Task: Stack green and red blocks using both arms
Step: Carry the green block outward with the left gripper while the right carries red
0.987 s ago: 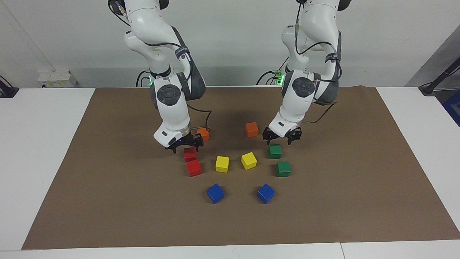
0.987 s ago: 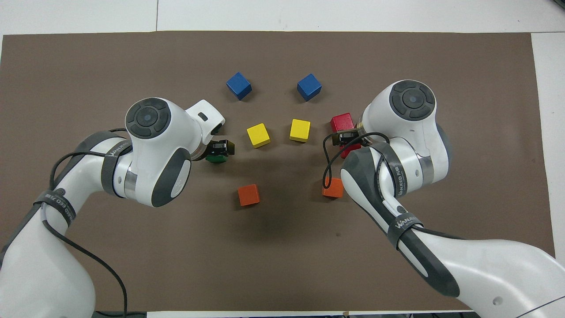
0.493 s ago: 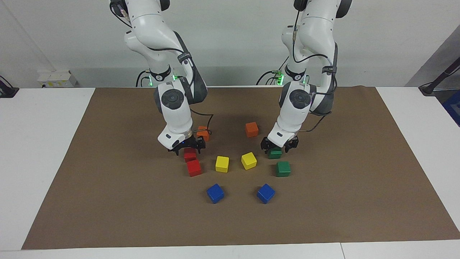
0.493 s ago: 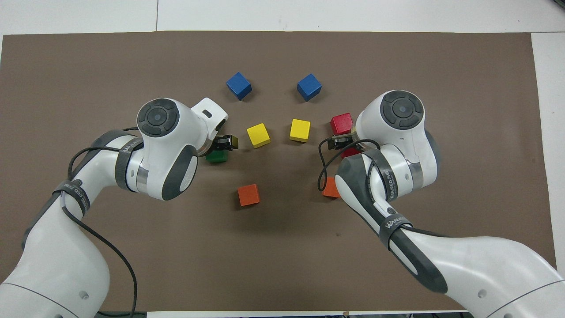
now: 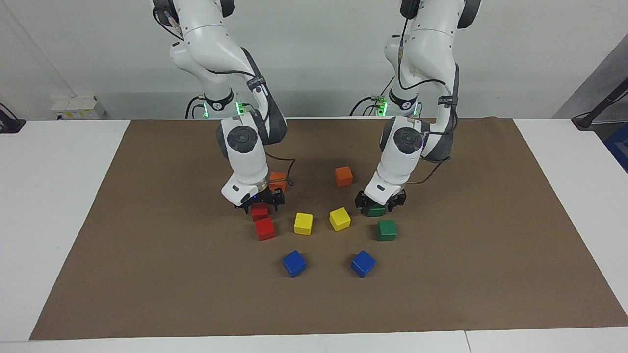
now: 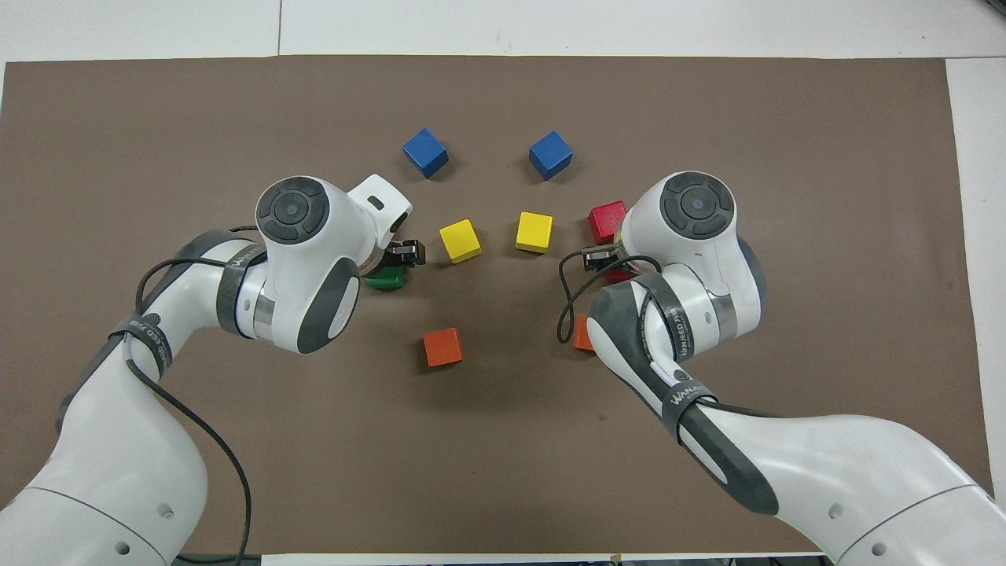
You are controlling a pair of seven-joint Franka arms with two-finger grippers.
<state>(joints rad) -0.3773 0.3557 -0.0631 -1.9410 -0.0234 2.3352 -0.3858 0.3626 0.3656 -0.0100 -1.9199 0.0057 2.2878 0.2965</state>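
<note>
The nearer green block (image 5: 376, 211) sits low between the left hand's (image 5: 380, 204) fingers, the nearer red block (image 5: 259, 212) under the right hand (image 5: 258, 202); I cannot tell whether either grip is closed yet. Their mates, a green block (image 5: 386, 230) and red block (image 5: 264, 228), lie just farther out. Small, rigid and probably light cubes; flat opposite faces suit pinching.

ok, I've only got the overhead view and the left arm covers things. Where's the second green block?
Observer: The second green block sits on the mat, just farther from the robots than the first green block, apart from it.
Operator: Left gripper height?
Observer: The left gripper is down at the first green block, which rests on the mat.
Operator: Right one?
Observer: The right gripper is low over the nearer red block; the other red block lies right beside it, farther out.
</note>
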